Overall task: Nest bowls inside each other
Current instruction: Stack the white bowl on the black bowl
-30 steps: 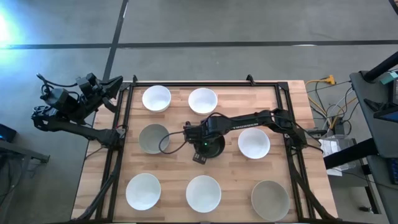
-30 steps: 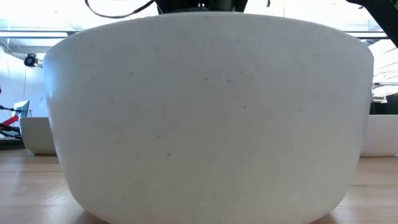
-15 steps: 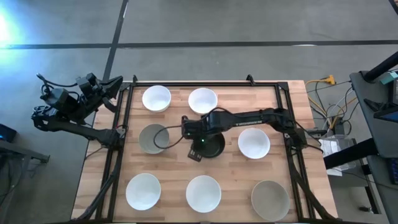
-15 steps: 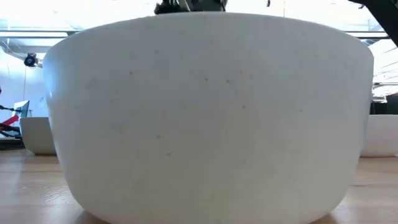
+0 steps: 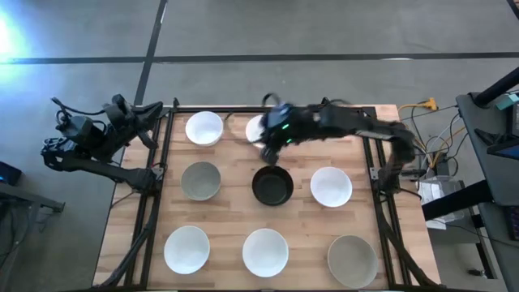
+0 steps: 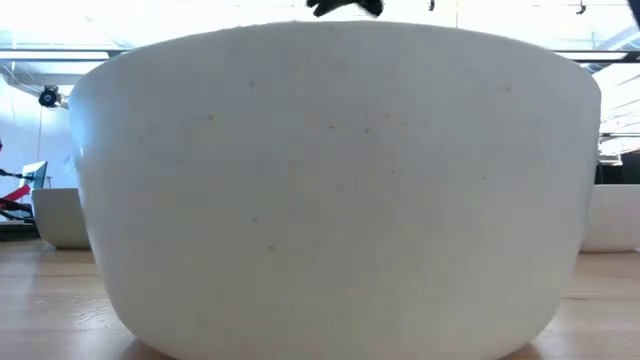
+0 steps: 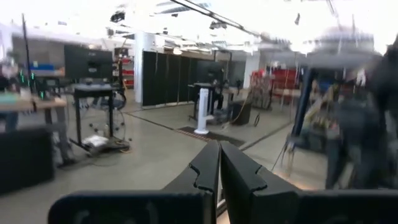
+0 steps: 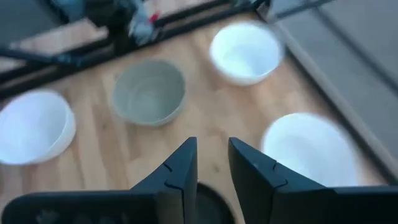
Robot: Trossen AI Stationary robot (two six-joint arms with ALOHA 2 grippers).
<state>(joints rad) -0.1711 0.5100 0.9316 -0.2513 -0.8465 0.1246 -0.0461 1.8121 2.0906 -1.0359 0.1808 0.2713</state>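
Eight bowls show in the high view, each standing apart on its base. White ones are at far left (image 5: 203,127), far middle (image 5: 258,123), middle right (image 5: 331,186), near left (image 5: 186,249) and near middle (image 5: 265,251). Grey-beige ones are at middle left (image 5: 200,180) and near right (image 5: 352,259). The black bowl (image 5: 272,186) stands at the centre. My right gripper (image 5: 272,136), blurred, hangs above the far-middle white bowl. It is narrowly open (image 8: 212,146) and holds nothing. My left gripper (image 5: 148,111) waits shut beyond the table's left edge.
The near-middle white bowl (image 6: 335,190) fills the low view; a dark bit of the right arm (image 6: 345,8) shows above its rim. Black frame rails (image 5: 162,162) run along the table's left and right edges. Bare wood lies between the bowls.
My right gripper has risen from the black bowl and swung fast toward the far edge, ending above the far-middle white bowl. The black bowl stays at the centre, now uncovered. The left arm has barely moved.
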